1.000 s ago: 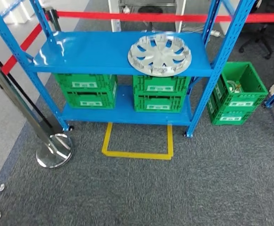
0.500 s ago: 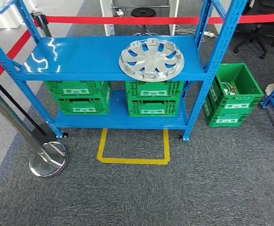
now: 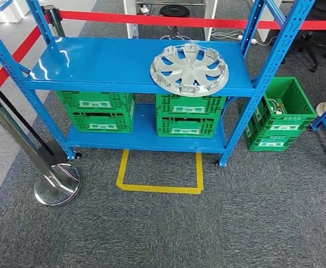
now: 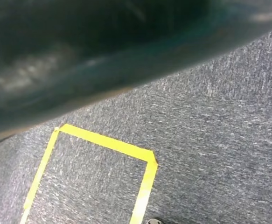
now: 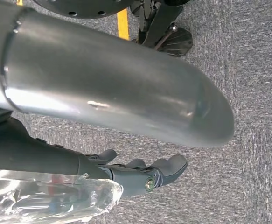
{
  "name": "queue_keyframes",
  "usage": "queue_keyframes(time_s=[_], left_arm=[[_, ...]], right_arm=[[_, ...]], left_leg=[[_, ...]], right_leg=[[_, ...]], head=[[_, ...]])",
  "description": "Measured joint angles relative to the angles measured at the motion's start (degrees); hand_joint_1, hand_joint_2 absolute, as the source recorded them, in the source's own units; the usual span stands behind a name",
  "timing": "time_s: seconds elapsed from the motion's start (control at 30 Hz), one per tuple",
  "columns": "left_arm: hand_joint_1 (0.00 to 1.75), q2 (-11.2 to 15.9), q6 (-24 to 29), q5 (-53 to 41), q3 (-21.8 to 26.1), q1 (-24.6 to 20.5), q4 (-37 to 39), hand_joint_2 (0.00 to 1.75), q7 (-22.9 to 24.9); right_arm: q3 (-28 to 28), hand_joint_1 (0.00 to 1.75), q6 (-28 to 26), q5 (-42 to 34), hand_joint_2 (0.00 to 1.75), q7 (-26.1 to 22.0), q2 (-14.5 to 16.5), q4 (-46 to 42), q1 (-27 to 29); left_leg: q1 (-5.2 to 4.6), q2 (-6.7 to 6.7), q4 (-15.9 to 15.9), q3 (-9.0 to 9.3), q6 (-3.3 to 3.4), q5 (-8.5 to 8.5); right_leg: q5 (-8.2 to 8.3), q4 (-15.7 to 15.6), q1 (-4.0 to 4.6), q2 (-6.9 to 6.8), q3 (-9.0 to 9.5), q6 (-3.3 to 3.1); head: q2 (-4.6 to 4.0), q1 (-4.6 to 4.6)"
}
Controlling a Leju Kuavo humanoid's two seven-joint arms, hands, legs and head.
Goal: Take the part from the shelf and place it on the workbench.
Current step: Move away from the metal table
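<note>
Right hand (image 5: 141,175) hung over the carpet (image 5: 254,70), fingers loosely apart, holding nothing. Left hand's state couldn't be told. Part (image 3: 189,68) lay on the shelf (image 3: 110,61).

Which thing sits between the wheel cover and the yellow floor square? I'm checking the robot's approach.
In the head view, a green crate on the lower shelf lies between the wheel cover and the yellow floor square.

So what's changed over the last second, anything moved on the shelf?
Only the view shifted as the camera moved; nothing on the shelf did. The wheel cover lies flat on the top level as before, the green crates sit below, and nothing has been taken hold of.
</note>
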Motion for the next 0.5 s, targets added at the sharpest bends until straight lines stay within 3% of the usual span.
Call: queue_keyframes(time_s=[0.3, 0.37, 0.43, 0.5], left_arm=[[0.0, -0.05, 0.8, 2.23, -1.79, 0.65, -1.1, 0.0, 1.21], [0.0, -0.06, 0.96, 2.32, -2.01, 0.68, -1.11, 0.87, 1.21], [0.0, -0.06, 1.6, 2.34, -2.19, 0.68, -1.12, 1.75, 1.22], [0.0, -0.06, 2.81, 2.47, -2.38, 0.68, -1.12, 1.75, 1.37]], right_arm=[[1.5, 0.0, -1.32, -1.42, 0.0, 0.99, 0.0, -0.16, 0.24], [1.74, 0.0, -1.42, -1.47, 0.0, 1.07, 0.0, -0.26, 0.3], [1.99, 0.0, -1.68, -1.48, 0.87, 1.1, 0.0, -0.37, 0.36], [2.21, 0.0, -2.06, -1.52, 1.75, 1.1, -0.01, -0.4, 0.38]], left_leg=[[-0.01, 0.0, 0.0, 0.07, 0.07, -0.05], [0.0, 0.0, -0.01, 0.08, 0.07, -0.05], [0.02, 0.0, -0.02, 0.1, 0.07, -0.05], [0.04, 0.0, -0.04, 0.11, 0.07, -0.05]], right_leg=[[0.01, -0.11, 0.0, -0.01, 0.06, 0.07], [-0.01, -0.11, 0.02, -0.01, 0.06, 0.09], [-0.02, -0.11, 0.04, -0.01, 0.06, 0.1], [-0.02, -0.11, 0.07, -0.01, 0.07, 0.11]], head=[[0.0, -0.02], [0.0, -0.02], [0.0, -0.02], [0.0, -0.02]])
